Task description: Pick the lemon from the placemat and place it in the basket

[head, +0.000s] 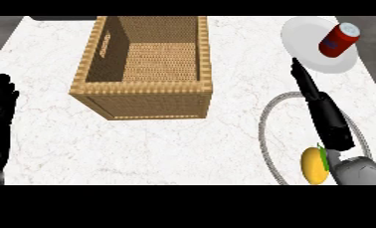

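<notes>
A yellow lemon (pixel 314 165) lies on a round white placemat (pixel 270 132) with a grey rim at the lower right. My right hand (pixel 321 110) hovers over the placemat just right of and above the lemon, fingers straight and pointing away from me, holding nothing. The wicker basket (pixel 142 88) stands left of centre, open-topped, with nothing visible inside. My left hand (pixel 7 107) rests at the left edge, fingers up.
A white plate (pixel 308 40) sits at the far right with a red can (pixel 338 38) standing on it, just beyond my right fingertips. White marble counter (pixel 183 147) stretches between the basket and the placemat.
</notes>
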`<control>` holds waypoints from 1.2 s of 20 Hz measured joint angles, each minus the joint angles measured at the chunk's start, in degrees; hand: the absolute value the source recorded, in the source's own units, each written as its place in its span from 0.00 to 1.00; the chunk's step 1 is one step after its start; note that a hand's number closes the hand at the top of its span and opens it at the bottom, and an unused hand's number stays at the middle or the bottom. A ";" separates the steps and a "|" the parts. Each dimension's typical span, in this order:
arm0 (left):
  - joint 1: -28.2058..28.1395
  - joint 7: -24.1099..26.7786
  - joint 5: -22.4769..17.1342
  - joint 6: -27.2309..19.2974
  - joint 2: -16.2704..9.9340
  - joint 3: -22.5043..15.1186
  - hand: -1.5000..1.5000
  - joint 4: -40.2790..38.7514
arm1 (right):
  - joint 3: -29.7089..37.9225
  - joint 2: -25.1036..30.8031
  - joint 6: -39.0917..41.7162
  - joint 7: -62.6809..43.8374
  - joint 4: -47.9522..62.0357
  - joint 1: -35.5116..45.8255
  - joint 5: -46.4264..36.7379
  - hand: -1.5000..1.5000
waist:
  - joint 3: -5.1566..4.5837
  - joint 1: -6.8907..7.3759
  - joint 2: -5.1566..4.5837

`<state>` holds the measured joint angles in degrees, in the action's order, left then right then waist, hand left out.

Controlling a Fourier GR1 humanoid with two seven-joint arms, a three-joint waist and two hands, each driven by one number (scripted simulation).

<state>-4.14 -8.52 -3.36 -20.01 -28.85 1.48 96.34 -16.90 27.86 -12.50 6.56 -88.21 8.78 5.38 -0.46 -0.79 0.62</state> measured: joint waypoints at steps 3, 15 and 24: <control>0.90 0.41 -0.45 0.29 1.28 -0.25 0.50 -0.97 | 4.28 1.79 -3.74 -1.08 -2.08 -4.80 0.07 1.00 | 0.19 -1.06 -0.13; 7.68 -0.35 -5.49 4.72 5.70 -2.60 0.50 -5.02 | 19.56 -3.61 -33.05 -1.48 -5.58 -16.54 -7.85 0.00 | 0.20 -2.09 -0.59; 9.92 -1.18 -5.67 5.70 5.98 -2.98 0.50 -6.27 | 20.20 4.50 -35.24 -26.65 -11.25 -29.97 -20.89 0.00 | -0.33 -1.54 -0.92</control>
<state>5.77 -9.70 -9.02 -14.31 -22.87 -1.50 90.07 3.30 32.36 -47.75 -20.09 -99.46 -21.19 -15.51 -0.79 -2.33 -0.31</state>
